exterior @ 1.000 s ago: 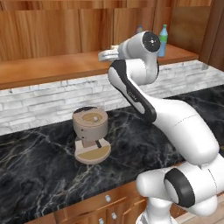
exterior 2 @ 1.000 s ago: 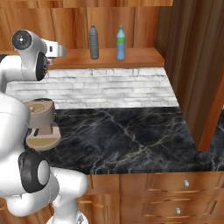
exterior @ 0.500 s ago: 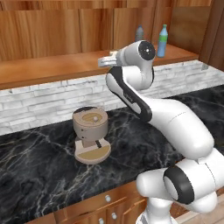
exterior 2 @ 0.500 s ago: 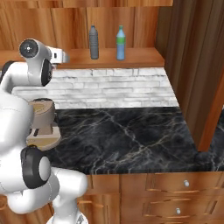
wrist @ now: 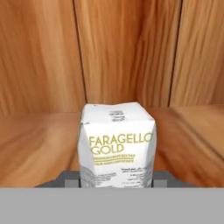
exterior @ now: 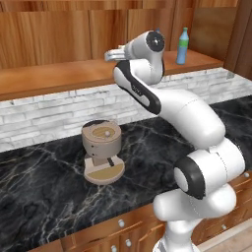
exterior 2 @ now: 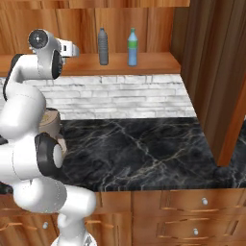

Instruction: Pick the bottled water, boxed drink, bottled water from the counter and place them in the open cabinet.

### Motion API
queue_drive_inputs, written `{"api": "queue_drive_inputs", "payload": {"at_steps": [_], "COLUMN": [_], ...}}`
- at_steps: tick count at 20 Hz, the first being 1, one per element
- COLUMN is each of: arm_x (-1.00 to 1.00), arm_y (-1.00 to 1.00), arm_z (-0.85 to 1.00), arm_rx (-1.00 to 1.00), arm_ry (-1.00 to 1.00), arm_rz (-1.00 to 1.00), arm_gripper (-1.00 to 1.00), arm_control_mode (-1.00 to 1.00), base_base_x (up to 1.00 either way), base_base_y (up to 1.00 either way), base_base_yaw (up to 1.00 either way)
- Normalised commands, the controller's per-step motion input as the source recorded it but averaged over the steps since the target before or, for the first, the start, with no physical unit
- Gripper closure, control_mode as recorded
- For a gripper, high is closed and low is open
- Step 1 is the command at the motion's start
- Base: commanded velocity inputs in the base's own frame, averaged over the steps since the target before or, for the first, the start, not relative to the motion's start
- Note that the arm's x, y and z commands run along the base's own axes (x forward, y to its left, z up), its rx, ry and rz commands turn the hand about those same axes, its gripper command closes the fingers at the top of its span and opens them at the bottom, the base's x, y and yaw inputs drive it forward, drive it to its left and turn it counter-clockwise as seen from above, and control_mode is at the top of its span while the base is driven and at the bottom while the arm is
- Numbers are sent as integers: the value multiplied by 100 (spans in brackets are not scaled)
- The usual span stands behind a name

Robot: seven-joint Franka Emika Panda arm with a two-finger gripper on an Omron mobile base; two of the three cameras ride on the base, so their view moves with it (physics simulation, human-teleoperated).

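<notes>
1. The claw (wrist: 116,180) is clamped on the boxed drink (wrist: 117,144), its two dark fingertips (wrist: 70,178) pressed against the carton's left and right sides in the hand view.
2. The carton stands upright in the claw, a white face with gold lettering turned to the hand camera; whether its base touches the shelf (wrist: 35,144) cannot be told.
3. Straight ahead of the claw, beyond the carton, rise the brown wooden back panels of the cabinet (wrist: 127,52), with the shelf board spreading out to both sides below.
4. In the left base view the claw (exterior: 111,55) reaches out over the shelf (exterior: 54,78), above the brick wall strip.
5. In the right base view, the grey bottle (exterior 2: 103,46) stands on the shelf just to the right of the claw (exterior 2: 73,49), and the blue bottle (exterior 2: 132,47) stands further right, beside the grey one but apart from it.
6. Well below the claw, a round brown appliance (exterior: 101,151) sits on the black marble surface (exterior: 44,192).
</notes>
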Motion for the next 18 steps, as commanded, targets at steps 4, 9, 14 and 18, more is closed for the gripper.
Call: {"api": "queue_drive_inputs", "payload": {"at_steps": [4,9,14,18], "arm_x": [53,50,29,13], "arm_y": [16,10,1,0], "arm_z": [-30,-26,-22,-45], "arm_rx": [-1,0,0,0], "arm_ry": [8,1,0,0], "arm_rz": [-2,-1,0,0], "arm_gripper": [100,100,100,100], "arm_control_mode": [-100,-100,-100,-100], "base_base_x": [0,0,0,0], "base_base_y": [0,0,0,0], "base_base_yaw": [0,0,0,0]}}
